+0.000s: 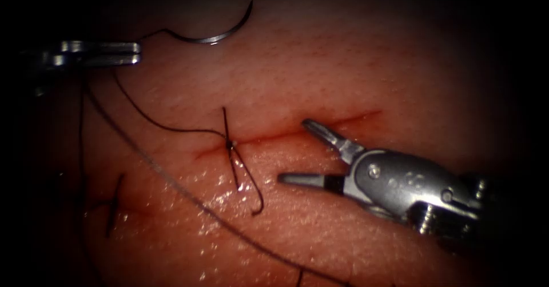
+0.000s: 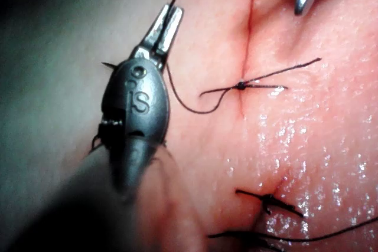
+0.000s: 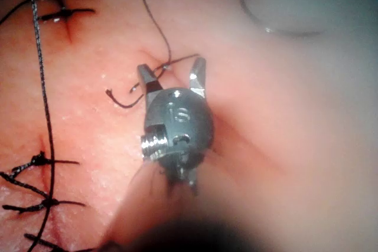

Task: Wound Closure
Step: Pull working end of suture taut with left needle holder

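The cut (image 1: 320,128) runs across the tissue (image 1: 354,64). A knotted stitch (image 1: 230,144) sits on it, with dark thread tails (image 1: 254,198) curling below. The curved needle (image 1: 220,36) lies free on the tissue, above and left of the stitch, not in the tissue. My left tool (image 1: 137,53) is shut on the thread (image 1: 150,34) just behind the needle's tail; it is the tool (image 2: 173,11) with thread leaving its tip. My right tool (image 1: 291,150) stands open just right of the knot and holds nothing; its jaws (image 3: 171,74) stop short of the knot (image 3: 167,66).
An older stitch (image 1: 114,204) lies at the lower left, with more knotted stitches (image 3: 35,163) nearby. A long grey strand (image 1: 189,195) crosses the tissue diagonally. Thread (image 1: 154,124) trails from the knot toward the left tool. Wet patches (image 1: 223,195) glisten below the cut.
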Robot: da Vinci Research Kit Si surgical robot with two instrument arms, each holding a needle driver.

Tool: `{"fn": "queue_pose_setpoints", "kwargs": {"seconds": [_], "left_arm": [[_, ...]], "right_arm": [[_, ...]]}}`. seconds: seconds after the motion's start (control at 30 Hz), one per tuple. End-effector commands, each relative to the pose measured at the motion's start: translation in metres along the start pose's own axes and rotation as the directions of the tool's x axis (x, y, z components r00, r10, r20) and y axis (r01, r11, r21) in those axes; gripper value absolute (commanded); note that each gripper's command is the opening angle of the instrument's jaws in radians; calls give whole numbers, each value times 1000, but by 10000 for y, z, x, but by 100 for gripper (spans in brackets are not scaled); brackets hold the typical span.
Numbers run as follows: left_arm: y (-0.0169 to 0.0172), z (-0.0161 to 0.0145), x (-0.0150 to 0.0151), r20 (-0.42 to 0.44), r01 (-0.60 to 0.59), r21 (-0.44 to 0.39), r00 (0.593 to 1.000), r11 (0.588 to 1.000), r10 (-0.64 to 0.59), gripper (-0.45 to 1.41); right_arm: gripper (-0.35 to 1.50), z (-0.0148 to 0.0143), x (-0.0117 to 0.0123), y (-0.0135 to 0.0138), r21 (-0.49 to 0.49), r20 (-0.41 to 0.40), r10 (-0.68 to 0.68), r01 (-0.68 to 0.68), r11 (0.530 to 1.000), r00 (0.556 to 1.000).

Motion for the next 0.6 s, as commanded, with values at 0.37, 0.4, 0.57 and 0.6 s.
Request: {"fn": "queue_pose_setpoints", "kwargs": {"seconds": [0.37, 0.4, 0.57, 0.6], "left_arm": [[6, 10, 18, -10, -18, -4, 1000, 1000, 18, -45], [7, 11, 19, -17, -19, -6, 1000, 1000, 19, -45], [10, 16, 27, -23, -19, -6, 1000, 1000, 19, -45], [11, 17, 28, -24, -19, -6, 1000, 1000, 19, -45]], "right_arm": [[125, 85, -6, -32, 2, 13, -142, 142, 990, 990], [125, 89, -8, -33, 3, 10, -144, 144, 990, 990], [125, 111, -16, -36, -6, 6, -169, 169, 986, 986], [125, 115, -17, -37, -8, 6, -177, 177, 984, 984]]}}
